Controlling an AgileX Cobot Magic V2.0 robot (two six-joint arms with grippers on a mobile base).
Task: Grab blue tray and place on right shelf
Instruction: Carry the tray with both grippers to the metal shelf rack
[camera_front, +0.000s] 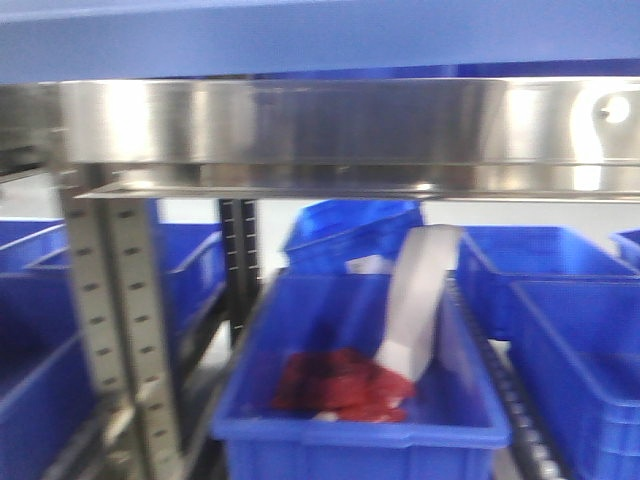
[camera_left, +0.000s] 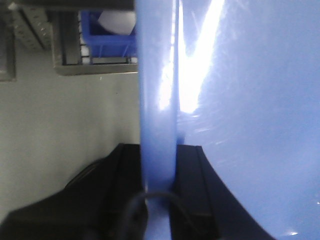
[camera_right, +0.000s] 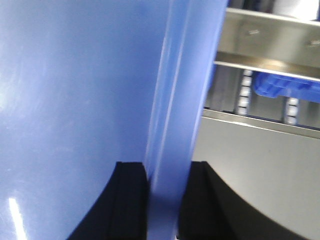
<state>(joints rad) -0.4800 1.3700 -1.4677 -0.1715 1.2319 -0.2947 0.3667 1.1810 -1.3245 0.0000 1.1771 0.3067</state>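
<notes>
The blue tray (camera_front: 300, 35) fills the top of the front view, held just above the steel front rail of the right shelf (camera_front: 300, 125). In the left wrist view its rolled rim (camera_left: 157, 100) runs up the middle, and my left gripper (camera_left: 159, 170) is shut on that rim, one black finger (camera_left: 122, 185) on each side. The tray's glossy floor (camera_left: 250, 125) spreads to the right. In the right wrist view my right gripper (camera_right: 167, 190) is shut on the opposite rim (camera_right: 182, 90), with the tray floor (camera_right: 75, 100) to its left.
Below the rail, a deep blue bin (camera_front: 350, 400) holds red material and a white piece. More deep blue bins (camera_front: 560, 300) stand right, left and behind. A perforated steel upright (camera_front: 115, 320) rises at left. Shelf rails (camera_right: 265, 45) show in the right wrist view.
</notes>
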